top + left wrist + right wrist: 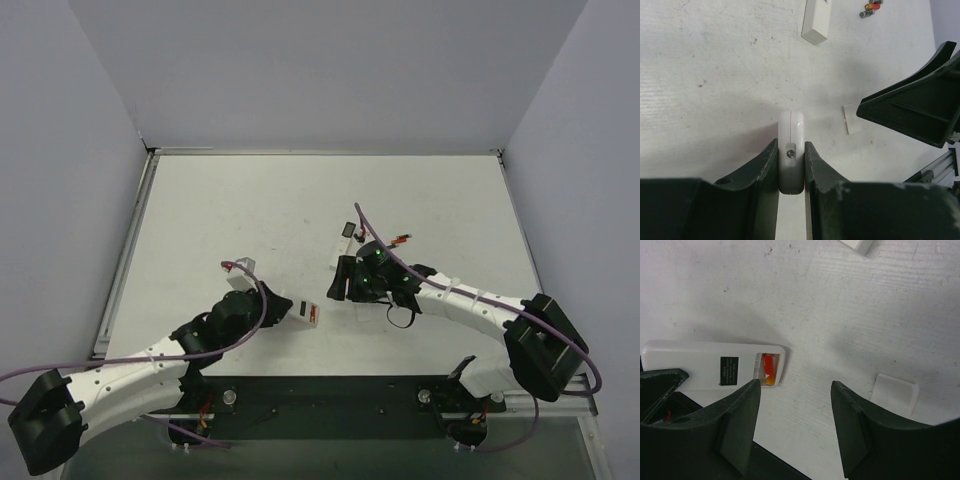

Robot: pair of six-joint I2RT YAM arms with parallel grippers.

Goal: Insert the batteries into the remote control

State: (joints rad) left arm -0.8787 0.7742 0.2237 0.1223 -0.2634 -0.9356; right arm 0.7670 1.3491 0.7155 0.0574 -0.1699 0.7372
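My left gripper is shut on the remote control, which I see edge-on between its fingers. In the top view that gripper holds the remote control just above the table. The right wrist view shows the remote control's white back with a dark label and an uncovered compartment with a red battery in it. My right gripper stands open beside that compartment with nothing between its fingers; from above it is just right of the remote. Loose batteries lie farther back.
A small white cover plate lies flat on the table near my right gripper. A longer, slimmer white remote lies behind it. Grey walls close in the table on three sides.
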